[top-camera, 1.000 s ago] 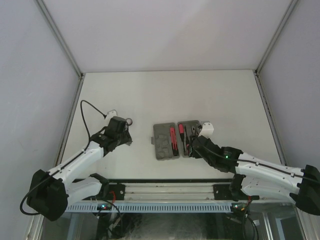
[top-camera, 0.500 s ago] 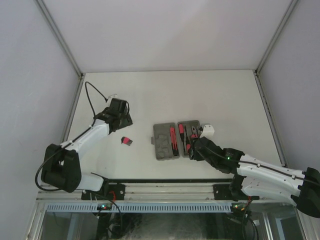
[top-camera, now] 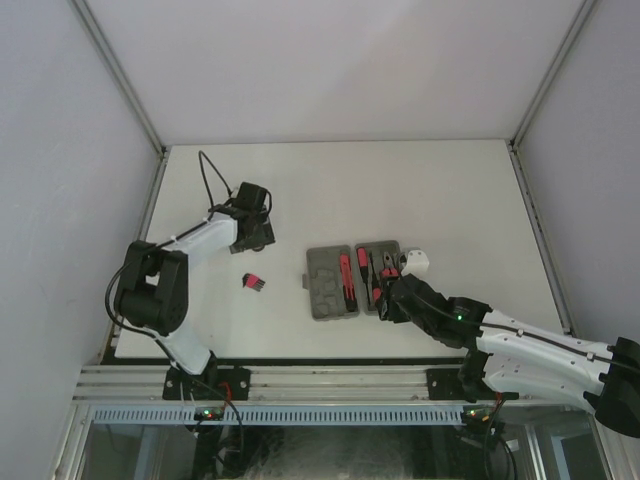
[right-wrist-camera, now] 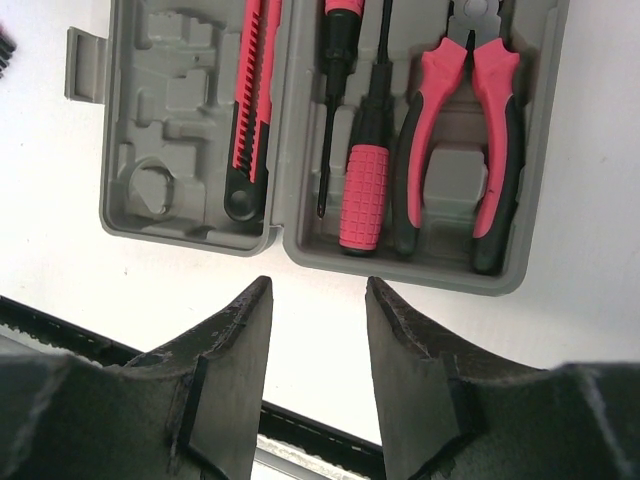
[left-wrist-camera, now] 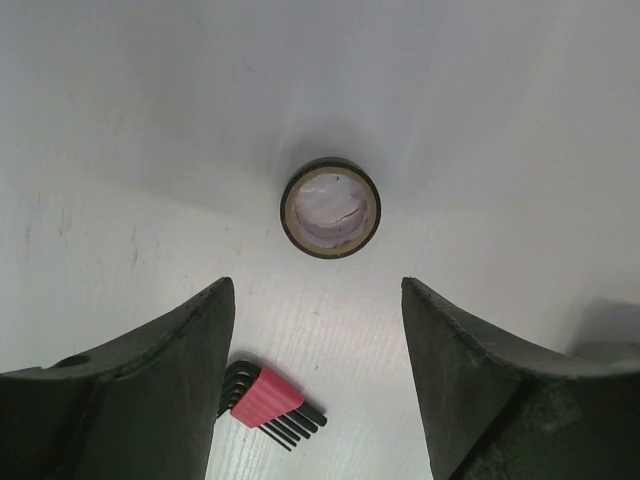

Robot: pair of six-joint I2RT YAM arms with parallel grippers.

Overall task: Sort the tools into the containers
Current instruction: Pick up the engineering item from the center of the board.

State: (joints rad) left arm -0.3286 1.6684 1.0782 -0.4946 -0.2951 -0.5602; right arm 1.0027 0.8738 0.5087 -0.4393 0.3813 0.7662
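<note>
The containers are two joined grey trays (right-wrist-camera: pixel 190 215) (top-camera: pixel 322 300) with moulded recesses. In the right wrist view the left tray holds a red-and-black knife-like tool (right-wrist-camera: pixel 250 110). The right tray holds a thin screwdriver (right-wrist-camera: pixel 335 60), a red-handled driver (right-wrist-camera: pixel 365 185) and pliers (right-wrist-camera: pixel 470 130). My right gripper (right-wrist-camera: pixel 317 285) (top-camera: pixel 385 298) stands open and empty just in front of the trays' near edge. My left gripper (left-wrist-camera: pixel 316 285) (top-camera: pixel 254 236) hangs open over bare table. A small dark ring (left-wrist-camera: pixel 330 208) lies ahead of it, and a red hex-key set (left-wrist-camera: pixel 265 400) (top-camera: pixel 253 283) lies low between its fingers, untouched.
The small white piece at the trays' right side is part of my right arm. A black cable (top-camera: pixel 205 170) loops above my left arm. Grey walls enclose the white table, with a metal rail along its near edge.
My left arm swung forward, uncovering the hex-key set on the table, and its jaws opened wider. My right gripper has barely moved.
</note>
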